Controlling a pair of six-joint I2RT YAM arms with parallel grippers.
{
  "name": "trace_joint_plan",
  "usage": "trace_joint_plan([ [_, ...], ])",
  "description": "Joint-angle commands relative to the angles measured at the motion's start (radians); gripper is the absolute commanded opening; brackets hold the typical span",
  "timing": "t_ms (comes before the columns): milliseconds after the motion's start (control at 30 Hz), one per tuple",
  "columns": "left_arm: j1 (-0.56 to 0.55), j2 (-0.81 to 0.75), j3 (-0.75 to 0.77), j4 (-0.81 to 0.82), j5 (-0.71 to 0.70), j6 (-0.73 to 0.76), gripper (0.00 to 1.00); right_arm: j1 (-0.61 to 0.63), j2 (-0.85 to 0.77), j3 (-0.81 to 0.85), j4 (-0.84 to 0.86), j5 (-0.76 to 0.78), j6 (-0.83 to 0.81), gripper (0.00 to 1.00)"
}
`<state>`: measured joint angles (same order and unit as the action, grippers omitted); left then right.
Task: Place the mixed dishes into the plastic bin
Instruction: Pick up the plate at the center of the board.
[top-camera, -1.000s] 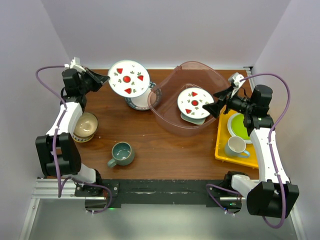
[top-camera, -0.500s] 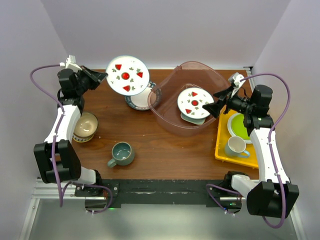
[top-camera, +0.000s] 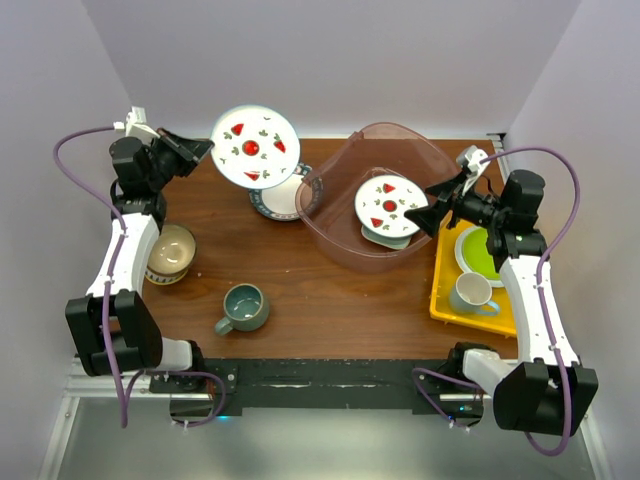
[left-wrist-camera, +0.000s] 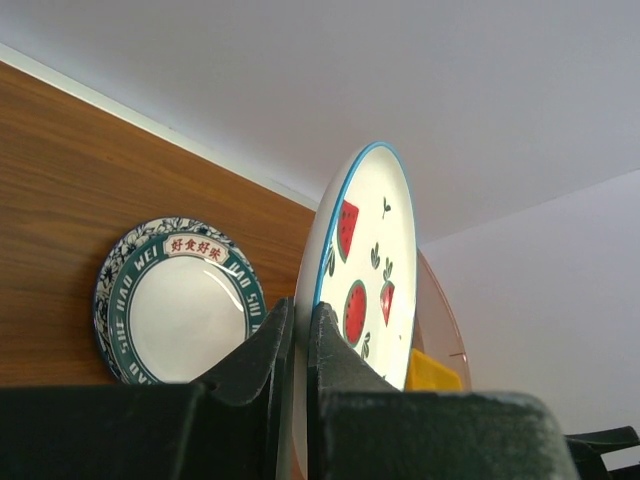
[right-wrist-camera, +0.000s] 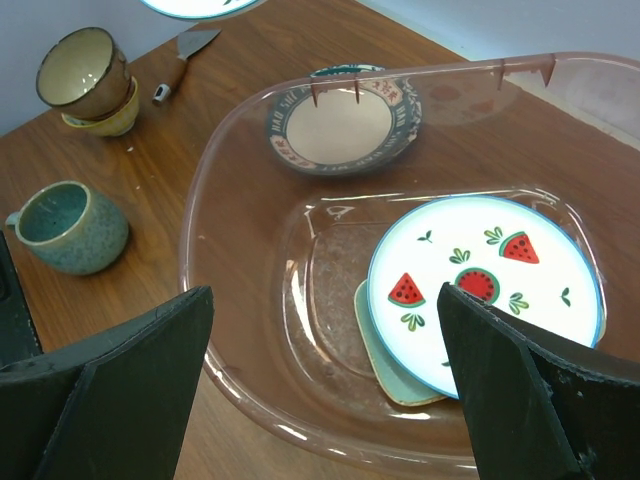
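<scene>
My left gripper (top-camera: 203, 149) (left-wrist-camera: 298, 325) is shut on the rim of a white watermelon-motif plate (top-camera: 254, 146) (left-wrist-camera: 368, 260), held tilted in the air above the back left of the table. Below it a blue-patterned plate (top-camera: 275, 204) (left-wrist-camera: 180, 302) lies on the wood. The plastic bin (top-camera: 340, 190) (right-wrist-camera: 240, 230) holds another watermelon plate (top-camera: 388, 205) (right-wrist-camera: 487, 282) resting on a mint squarish dish (top-camera: 385, 238) (right-wrist-camera: 400, 370). My right gripper (top-camera: 432, 208) (right-wrist-camera: 325, 385) hangs open over the bin's right side, empty. Stacked patterned bowls (top-camera: 170, 253) (right-wrist-camera: 88, 78) and a grey-teal mug (top-camera: 243, 308) (right-wrist-camera: 68, 226) stand on the table's left part.
A yellow tray (top-camera: 447, 295) at the right holds a lime-green plate (top-camera: 478, 250) and a white mug (top-camera: 472, 292). A small knife (right-wrist-camera: 180, 58) lies near the bowls. Walls close in the back and both sides.
My left arm has lifted the watermelon plate up and slightly leftward, away from the blue-patterned plate. The right arm has not moved.
</scene>
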<state>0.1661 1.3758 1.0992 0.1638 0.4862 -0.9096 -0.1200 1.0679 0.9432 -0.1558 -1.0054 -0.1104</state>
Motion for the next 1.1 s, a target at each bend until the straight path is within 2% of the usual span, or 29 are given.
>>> trace_joint_plan([
  [0,0.01,-0.064,0.039,0.149,0.029,-0.081,0.0,-0.006,0.006,-0.001,0.042,-0.033,0.012,0.98],
  [533,0.009,-0.095,0.048,0.169,0.051,-0.121,0.0,-0.004,0.02,0.006,0.047,-0.065,0.029,0.98],
  [767,0.01,-0.098,0.047,0.184,0.057,-0.141,0.0,0.023,0.049,0.058,0.01,-0.085,0.04,0.98],
  [867,0.01,-0.096,0.05,0.187,0.061,-0.143,0.0,0.063,0.076,0.101,-0.045,-0.061,0.017,0.98],
  [1067,0.007,-0.095,0.034,0.223,0.092,-0.181,0.0,0.229,0.168,0.213,-0.143,0.056,-0.025,0.98],
])
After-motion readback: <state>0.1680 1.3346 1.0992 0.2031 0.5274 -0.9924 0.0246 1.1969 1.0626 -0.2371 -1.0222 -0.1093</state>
